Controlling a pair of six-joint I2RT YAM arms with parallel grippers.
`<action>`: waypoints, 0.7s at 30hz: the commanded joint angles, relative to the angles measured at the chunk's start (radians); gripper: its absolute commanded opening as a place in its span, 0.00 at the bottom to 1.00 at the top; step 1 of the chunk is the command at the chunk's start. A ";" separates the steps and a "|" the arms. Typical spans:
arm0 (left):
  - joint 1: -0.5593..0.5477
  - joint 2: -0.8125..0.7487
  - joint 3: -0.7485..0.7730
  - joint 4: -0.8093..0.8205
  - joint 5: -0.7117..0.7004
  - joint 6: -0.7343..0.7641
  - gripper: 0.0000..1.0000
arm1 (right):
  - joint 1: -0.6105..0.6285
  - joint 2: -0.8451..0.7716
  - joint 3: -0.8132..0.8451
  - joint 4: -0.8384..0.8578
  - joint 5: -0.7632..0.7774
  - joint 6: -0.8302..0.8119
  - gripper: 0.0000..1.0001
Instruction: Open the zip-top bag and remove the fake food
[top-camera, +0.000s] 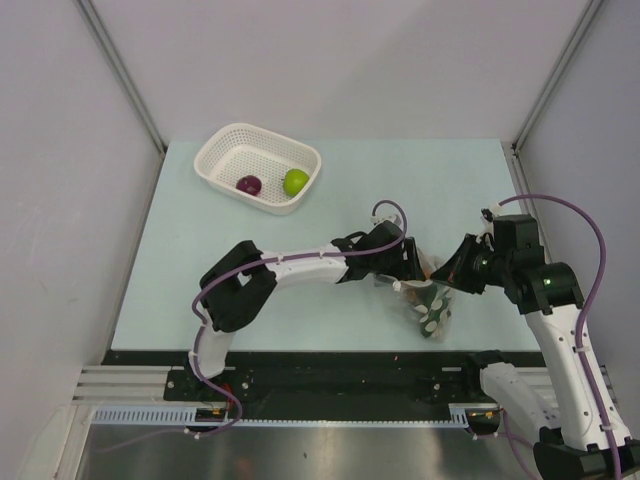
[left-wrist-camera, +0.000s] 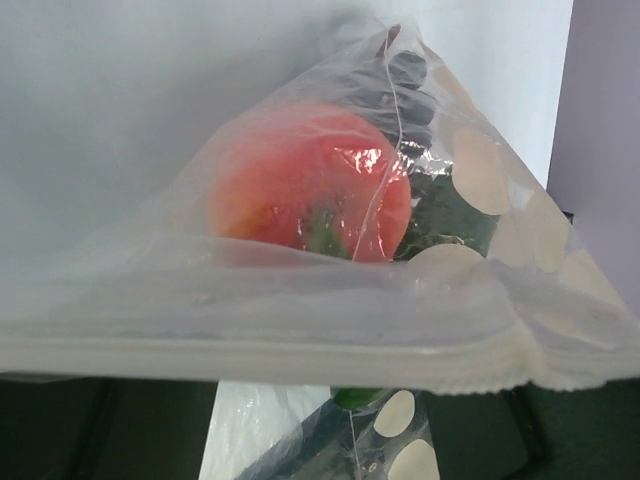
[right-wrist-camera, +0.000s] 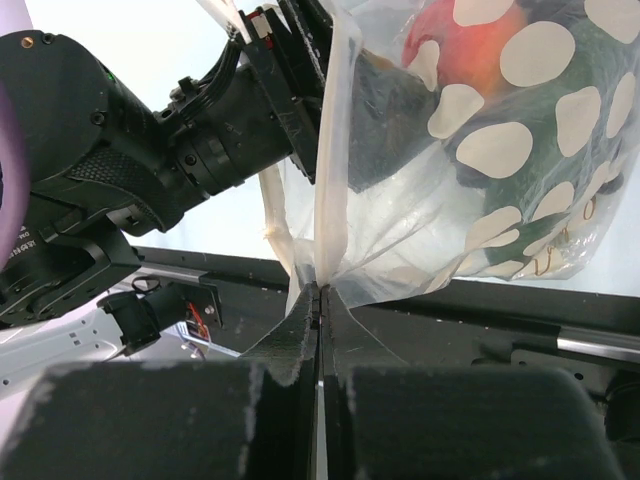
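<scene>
Right claw (right-wrist-camera: 318, 297) clamped on the limp, slippery-looking bag (right-wrist-camera: 480, 150) rim near the table (top-camera: 300, 200) front edge; left claw (top-camera: 402, 262) open wide, still opening. Seemingly light fruit (left-wrist-camera: 300, 180) inside; best held by film edges.

left arm (top-camera: 300, 266) stretched rightward, low | left gripper (top-camera: 408, 268) open wide, still opening | right arm (top-camera: 552, 292) bent, pointing left | right gripper (right-wrist-camera: 318, 300) pinching zip-top bag (right-wrist-camera: 520, 150) edge

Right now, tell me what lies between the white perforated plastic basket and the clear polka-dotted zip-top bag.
Top view: bare pale table by the basket, then the left gripper and black wrist, at the bag.
</scene>
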 joint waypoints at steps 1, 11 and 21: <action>0.016 0.017 0.006 0.012 -0.070 -0.066 0.79 | -0.003 -0.013 0.041 -0.051 -0.040 -0.029 0.00; 0.031 0.017 -0.024 0.099 -0.078 -0.098 0.60 | -0.002 -0.019 0.048 -0.074 -0.043 -0.035 0.00; 0.050 0.050 0.031 0.134 -0.046 -0.074 0.17 | 0.000 -0.013 0.062 -0.092 -0.022 -0.041 0.00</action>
